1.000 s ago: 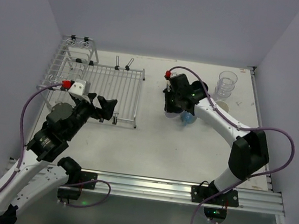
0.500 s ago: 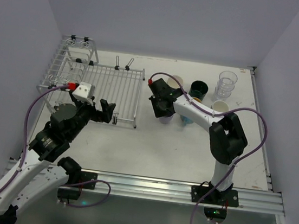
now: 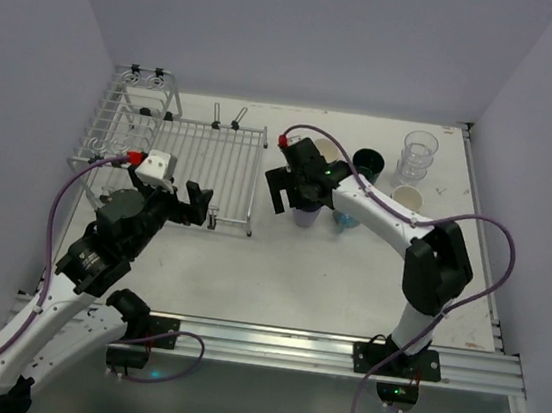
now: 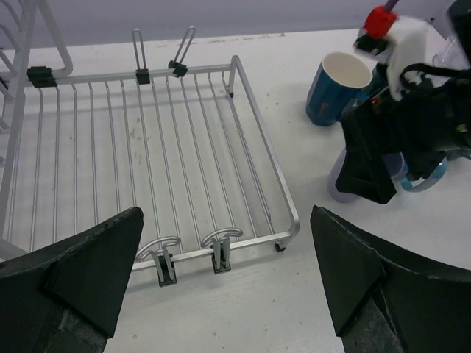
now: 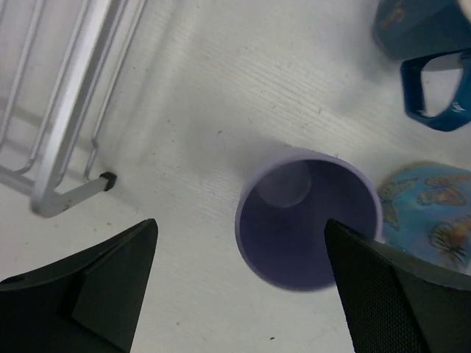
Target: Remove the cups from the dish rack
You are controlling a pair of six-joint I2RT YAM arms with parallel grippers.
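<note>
The silver wire dish rack (image 3: 187,155) stands at the left; its flat grid (image 4: 147,147) holds nothing. A lavender cup (image 5: 307,220) stands upright on the table right of the rack's corner. My right gripper (image 5: 243,294) hovers over it, open, with a finger on either side and not touching. In the top view this gripper (image 3: 294,194) hides part of the lavender cup (image 3: 305,216). My left gripper (image 3: 191,201) is open and empty at the rack's near edge (image 4: 228,287).
Other cups stand right of the rack: a blue mug (image 3: 345,215), a butterfly-patterned cup (image 5: 427,213), a dark teal cup (image 3: 367,162), a cream-lined cup (image 3: 408,196) and a clear ribbed glass (image 3: 418,154). The rack's taller side section (image 3: 137,109) is far left.
My right gripper has brought the lavender cup down beside the rack and opened, letting it go. The left arm has barely moved.
</note>
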